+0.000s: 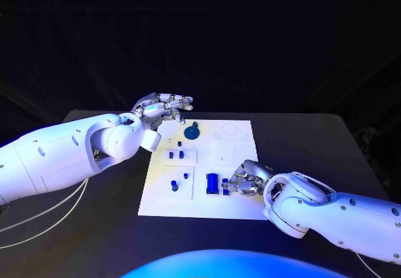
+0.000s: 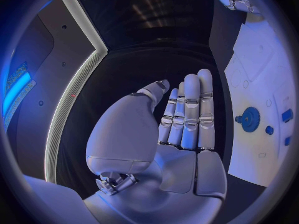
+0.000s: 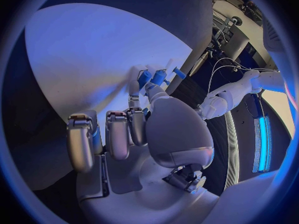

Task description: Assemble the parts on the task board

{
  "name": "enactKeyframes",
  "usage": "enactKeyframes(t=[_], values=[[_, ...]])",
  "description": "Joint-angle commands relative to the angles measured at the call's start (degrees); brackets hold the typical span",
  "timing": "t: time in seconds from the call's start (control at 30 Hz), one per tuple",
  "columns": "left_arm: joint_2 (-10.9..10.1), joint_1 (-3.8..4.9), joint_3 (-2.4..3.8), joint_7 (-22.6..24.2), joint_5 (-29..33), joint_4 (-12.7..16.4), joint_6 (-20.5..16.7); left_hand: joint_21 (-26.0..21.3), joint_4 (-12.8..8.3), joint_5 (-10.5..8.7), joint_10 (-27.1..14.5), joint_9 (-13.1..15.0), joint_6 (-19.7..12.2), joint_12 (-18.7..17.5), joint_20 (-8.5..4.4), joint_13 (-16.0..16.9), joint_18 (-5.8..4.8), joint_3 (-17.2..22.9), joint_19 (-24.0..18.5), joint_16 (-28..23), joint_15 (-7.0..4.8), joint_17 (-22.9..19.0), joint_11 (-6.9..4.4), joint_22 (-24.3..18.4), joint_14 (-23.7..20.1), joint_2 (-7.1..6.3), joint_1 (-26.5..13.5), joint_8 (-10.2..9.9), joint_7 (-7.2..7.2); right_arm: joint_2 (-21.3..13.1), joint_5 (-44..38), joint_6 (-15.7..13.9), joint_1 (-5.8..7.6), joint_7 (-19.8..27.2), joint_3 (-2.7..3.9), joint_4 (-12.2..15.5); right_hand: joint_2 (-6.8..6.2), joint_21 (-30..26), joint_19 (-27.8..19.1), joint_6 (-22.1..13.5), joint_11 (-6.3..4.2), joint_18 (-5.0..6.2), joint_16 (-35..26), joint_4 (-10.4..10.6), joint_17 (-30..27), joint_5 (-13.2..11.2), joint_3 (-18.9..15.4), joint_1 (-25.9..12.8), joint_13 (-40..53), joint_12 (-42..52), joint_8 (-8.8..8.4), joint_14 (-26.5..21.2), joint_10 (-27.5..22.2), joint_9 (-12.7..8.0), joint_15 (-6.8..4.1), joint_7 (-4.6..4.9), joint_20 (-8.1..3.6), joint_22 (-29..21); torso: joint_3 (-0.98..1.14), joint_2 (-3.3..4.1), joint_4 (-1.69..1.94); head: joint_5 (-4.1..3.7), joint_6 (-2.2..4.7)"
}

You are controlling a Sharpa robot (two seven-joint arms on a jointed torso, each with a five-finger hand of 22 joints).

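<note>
While the flat white rectangular task board (image 1: 209, 174) lies in the middle of the black table (image 1: 334, 150), the robot's silver left hand (image 1: 163, 108) hovers just off the board's far left corner, its fingers straight, side by side and holding nothing, as the left wrist view (image 2: 184, 119) shows plainly. On the board near that corner lies a round blue toothed gear (image 1: 192, 131). Two small blue pegs (image 1: 176, 154) stand left of the board's centre, and another blue peg (image 1: 174, 185) stands nearer its left edge. Near the board's front right part sits a blue rectangular block (image 1: 212, 183). The silver right hand (image 1: 247, 180) rests over the board just right of this block, fingers curled down; I cannot tell whether it grips anything.
</note>
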Motion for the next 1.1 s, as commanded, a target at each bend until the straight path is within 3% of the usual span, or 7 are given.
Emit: enactKeyframes(t=[0.03, 0.37, 0.63, 0.97, 1.1], values=[[0.1, 0.06, 0.03, 0.6, 0.0, 0.1, 1.1, -0.2, 0.0, 0.08, -0.3, 0.0, -0.4, 0.1, -0.04, 0.0, 0.34, 0.0, 0.4, 0.2, 0.01, -0.1, 0.05, -0.1, -0.2, 0.21, 0.3, 0.3, -0.20, 0.2, -0.1, 1.4, -0.18, 0.0, -0.14, -0.1, 0.05, 0.3, 5.9, 0.0, -0.27, -0.38, 0.3, 0.5, 8.9, -0.8, -0.2, -0.9, 9.0, 0.0, -0.21, 5.0, 2.1, 0.0, -0.15, 0.16, -0.32, 15.1, 0.01, -0.04, 0.01, 0.01, -0.01], [0.0, 0.06, 0.03, 0.4, 0.0, 0.0, 1.0, -0.2, 0.0, 0.08, -0.3, 0.0, -0.4, 0.1, -0.04, 0.0, 0.34, 0.0, 0.4, 0.2, 0.01, -0.1, 0.05, -0.1, -0.2, 0.21, 0.3, 0.3, -0.20, -1.4, -3.0, 0.8, -0.22, 1.0, -0.14, 1.4, -0.12, 0.3, 5.9, 0.3, -0.46, -0.38, 0.4, 0.1, 9.0, -2.1, -0.4, 0.0, 9.2, 0.3, 0.26, 5.0, 2.3, 0.4, -0.28, -0.10, -0.40, 15.1, 0.06, -0.06, -0.05, -0.02, 0.04], [-0.1, 0.05, 0.02, 0.4, 0.0, 0.0, 1.0, -0.2, 0.0, 0.08, -0.3, 0.0, -0.4, 0.1, -0.04, 0.0, 0.34, 0.0, 0.4, 0.2, 0.01, -0.1, 0.05, -0.1, -0.2, 0.21, 0.3, 0.3, -0.20, -3.1, -3.5, 1.1, -0.88, 2.3, -0.13, 3.5, -0.27, 0.3, 5.9, 0.6, -0.68, -0.38, 0.6, 0.4, 9.5, -5.4, -1.4, -0.2, 9.8, 1.2, 1.19, 5.1, 2.7, 1.2, -0.48, -0.33, -0.60, 15.1, 0.06, -0.13, -0.23, -0.05, 0.16], [0.0, 0.04, 0.02, 0.4, 0.0, -0.1, 1.1, -0.2, 0.0, 0.08, -0.3, 0.0, -0.4, 0.1, -0.04, 0.0, 0.34, 0.0, 0.4, 0.2, 0.01, -0.1, 0.05, -0.1, -0.2, 0.21, 0.3, 0.3, -0.20, -3.9, -3.7, 0.9, -1.34, 2.8, -0.13, 4.6, 0.00, 0.3, 5.9, 0.6, -0.70, -0.38, 0.7, 0.9, 9.6, -6.4, -1.9, -0.6, 9.9, 1.4, 1.51, 5.1, 2.8, 1.4, -0.52, -0.35, -0.65, 15.1, 0.03, -0.04, 0.07, -0.31, 0.40], [0.1, 0.04, 0.02, 0.4, 0.0, -0.2, 1.1, -0.2, 0.0, 0.08, -0.3, 0.0, -0.4, 0.1, -0.04, 0.0, 0.34, 0.0, 0.4, 0.2, 0.01, -0.1, 0.05, -0.1, -0.2, 0.21, 0.3, 0.3, -0.20, -3.9, -3.6, 1.6, -1.38, 2.7, -0.13, 4.2, 0.05, 0.3, 5.9, 0.6, -0.70, -0.38, 0.7, 1.0, 9.6, -6.5, -1.9, -0.7, 9.9, 1.4, 1.53, 5.1, 2.8, 1.5, -0.52, -0.35, -0.65, 15.1, 0.00, -0.01, 0.03, -0.29, 0.44]])
